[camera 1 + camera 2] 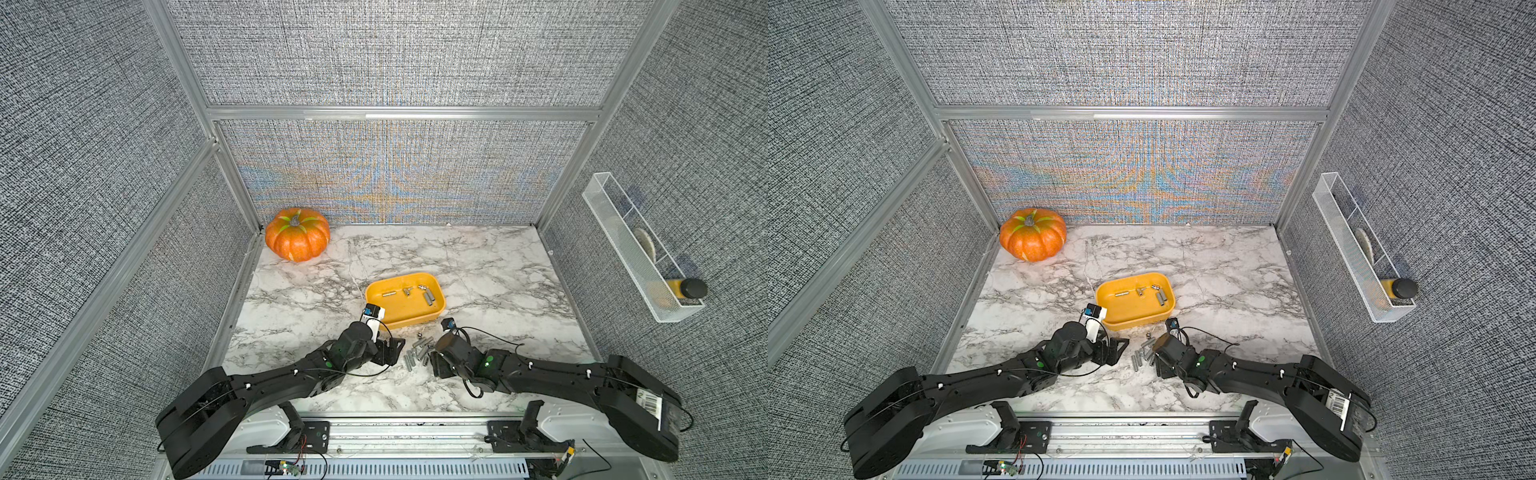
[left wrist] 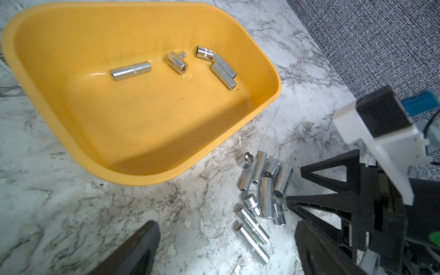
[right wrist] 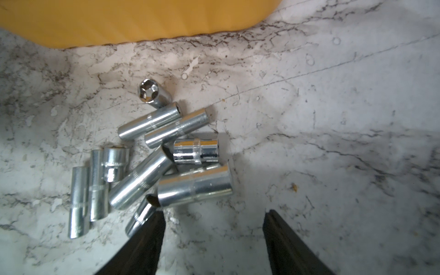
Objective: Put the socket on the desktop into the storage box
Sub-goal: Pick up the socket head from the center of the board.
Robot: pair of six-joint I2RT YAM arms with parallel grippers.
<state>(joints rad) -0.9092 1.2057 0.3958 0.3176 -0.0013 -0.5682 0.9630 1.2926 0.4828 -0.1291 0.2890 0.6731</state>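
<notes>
Several shiny steel sockets (image 1: 417,352) (image 1: 1143,356) lie in a loose heap on the marble desktop (image 1: 498,291), just in front of the yellow storage box (image 1: 397,316) (image 1: 1128,312). Several more sockets (image 2: 223,69) rest inside the storage box (image 2: 142,119). My left gripper (image 2: 226,223) (image 1: 395,350) is open at the heap's left side, with two long sockets (image 2: 252,235) near one finger. At the heap's right side my right gripper (image 3: 214,213) (image 1: 433,354) is open over bare marble. One of its fingertips (image 3: 156,219) touches a socket (image 3: 140,219). A thick socket (image 3: 195,188) lies just ahead.
An orange pumpkin (image 1: 297,240) sits in the back left corner. A white wire basket (image 1: 636,253) hangs on the right wall and holds a dark-capped bottle (image 1: 685,288). Grey fabric walls enclose the desktop on three sides.
</notes>
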